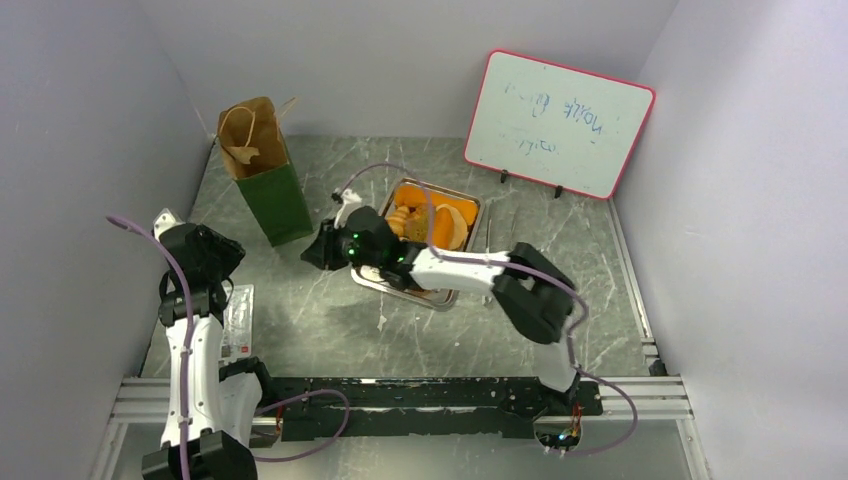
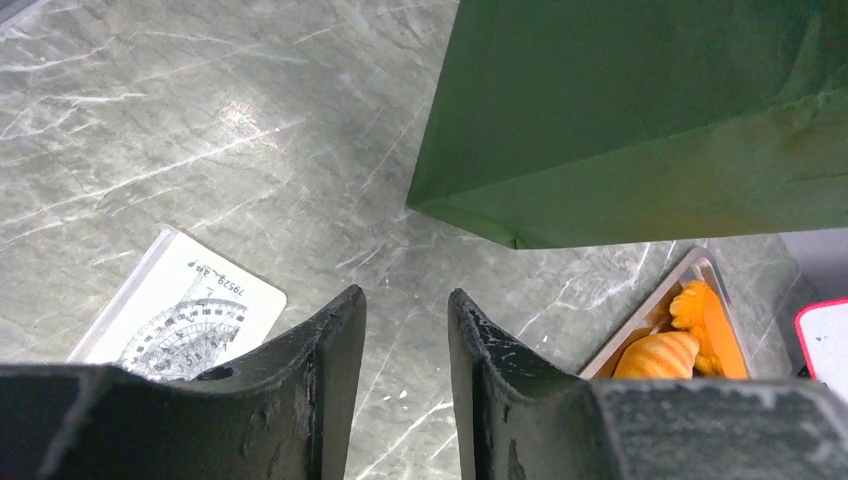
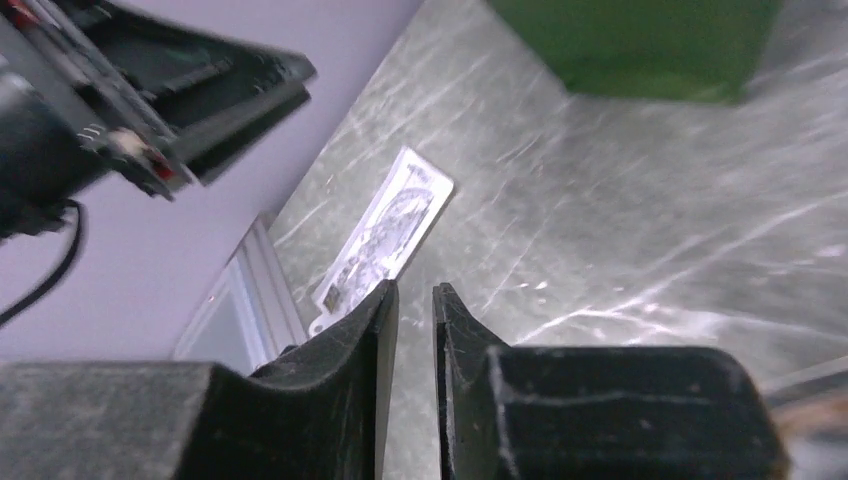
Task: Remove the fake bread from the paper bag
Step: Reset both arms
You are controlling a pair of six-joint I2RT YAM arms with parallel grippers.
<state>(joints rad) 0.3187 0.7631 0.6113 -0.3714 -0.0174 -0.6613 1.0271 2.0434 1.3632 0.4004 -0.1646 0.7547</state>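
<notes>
The paper bag point(image 1: 262, 170) stands upright at the back left, dark green with a brown open top and twisted handles; only brown paper shows inside. Orange fake bread point(image 1: 432, 222) lies in a metal tray point(image 1: 470, 205) to its right. A croissant-shaped piece point(image 2: 657, 355) shows in the left wrist view, with the bag's green side point(image 2: 640, 110) ahead. My right gripper point(image 1: 315, 248) hovers between bag and tray, fingers point(image 3: 412, 290) a narrow gap apart with nothing between them. At the left, my left gripper point(image 1: 235, 258) is open and empty point(image 2: 405, 295), short of the bag.
A white printed card point(image 1: 238, 320) lies flat on the marble tabletop near the left arm's base, also visible as the card point(image 2: 180, 310) and the card point(image 3: 385, 235). A red-framed whiteboard point(image 1: 558, 122) leans at the back right. Grey walls close in on both sides.
</notes>
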